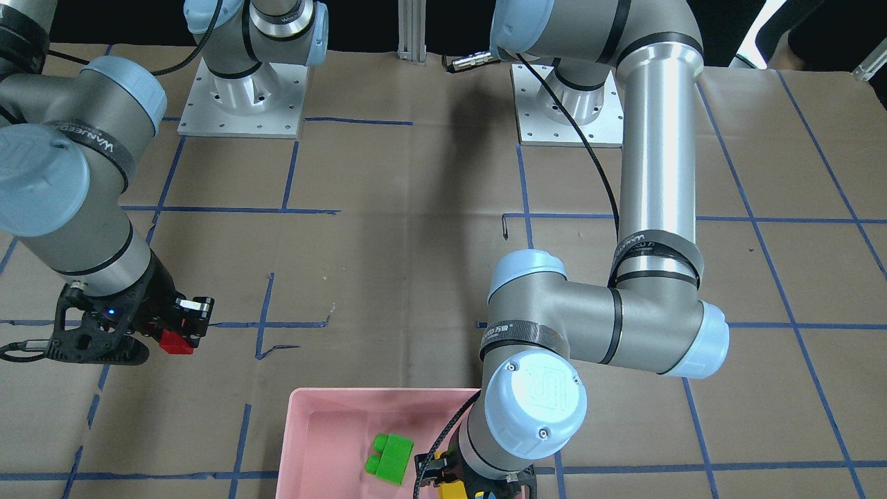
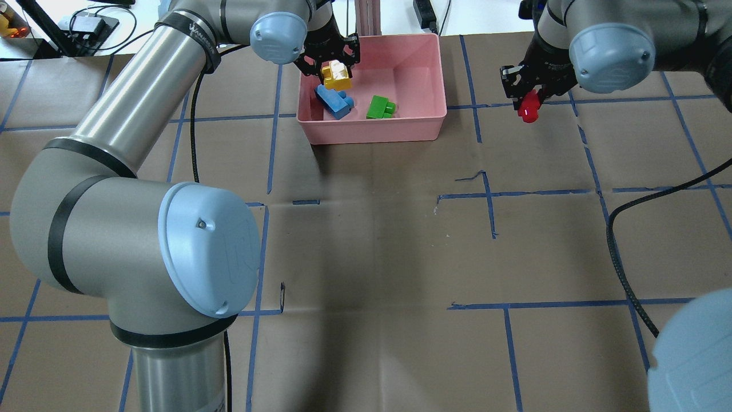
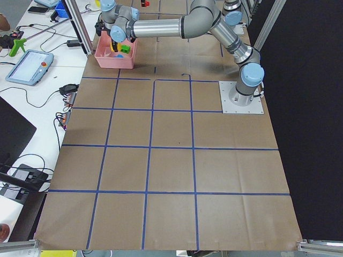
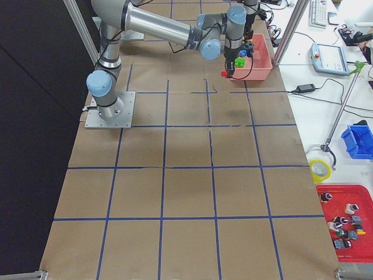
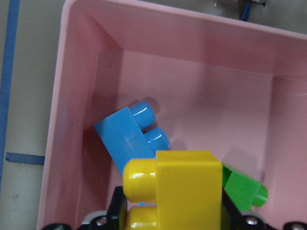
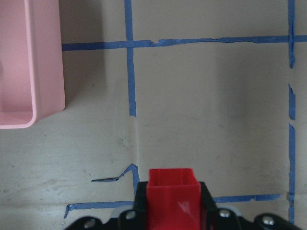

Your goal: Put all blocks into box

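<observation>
My left gripper [image 2: 334, 71] is opening around the yellow block [image 2: 336, 75] above the left part of the pink box [image 2: 377, 129]. In the left wrist view the yellow block [image 5: 184, 189] hangs over the light blue block [image 5: 132, 139] and the green block [image 5: 244, 189], which both lie on the box floor. The right gripper [image 2: 530, 100] is shut on the red block [image 2: 529, 107], above the table to the right of the box. In the right wrist view the red block [image 6: 172, 199] sits between the jaws, with the box corner [image 6: 45, 62] at upper left.
Brown paper with a blue tape grid [image 2: 486, 194] covers the table. Two arm base plates [image 1: 239, 104] stand on the robot's side. A black cable [image 2: 615, 240] hangs by the right arm. Side tables beyond the box hold tools and a tablet [image 3: 29, 67].
</observation>
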Controlling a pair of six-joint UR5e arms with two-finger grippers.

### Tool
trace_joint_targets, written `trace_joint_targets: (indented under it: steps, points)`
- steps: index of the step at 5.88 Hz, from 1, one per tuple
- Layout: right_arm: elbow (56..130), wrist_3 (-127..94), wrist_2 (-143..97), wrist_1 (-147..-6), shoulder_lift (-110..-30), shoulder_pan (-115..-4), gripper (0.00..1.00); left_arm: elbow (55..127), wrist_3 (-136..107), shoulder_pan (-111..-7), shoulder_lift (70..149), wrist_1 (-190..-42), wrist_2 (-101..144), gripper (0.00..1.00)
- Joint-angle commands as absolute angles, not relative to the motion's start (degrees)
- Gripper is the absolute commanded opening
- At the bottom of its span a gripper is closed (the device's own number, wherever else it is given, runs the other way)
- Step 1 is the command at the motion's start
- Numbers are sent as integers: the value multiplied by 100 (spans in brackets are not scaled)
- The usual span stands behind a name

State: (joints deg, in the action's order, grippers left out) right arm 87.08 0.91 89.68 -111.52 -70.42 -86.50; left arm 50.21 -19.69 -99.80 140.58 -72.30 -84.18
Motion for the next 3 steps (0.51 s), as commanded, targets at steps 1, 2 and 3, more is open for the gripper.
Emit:
trace_joint_targets:
  steps: [1,2,3]
  points:
    - [8666,-619,8824,-11162,-7040,-8954,6,5001,-2389,-9993,13967,-7137,-8429,100]
    - [8666,-981,8755,-11162,-7040,-9130,6,5053,-2330,-9993,13705,-7224,-8420,100]
    - [8614,-1376,8475,-11171,-7049,-9236,6,5245,-1920,-9915,13250,-7703,-8437,100]
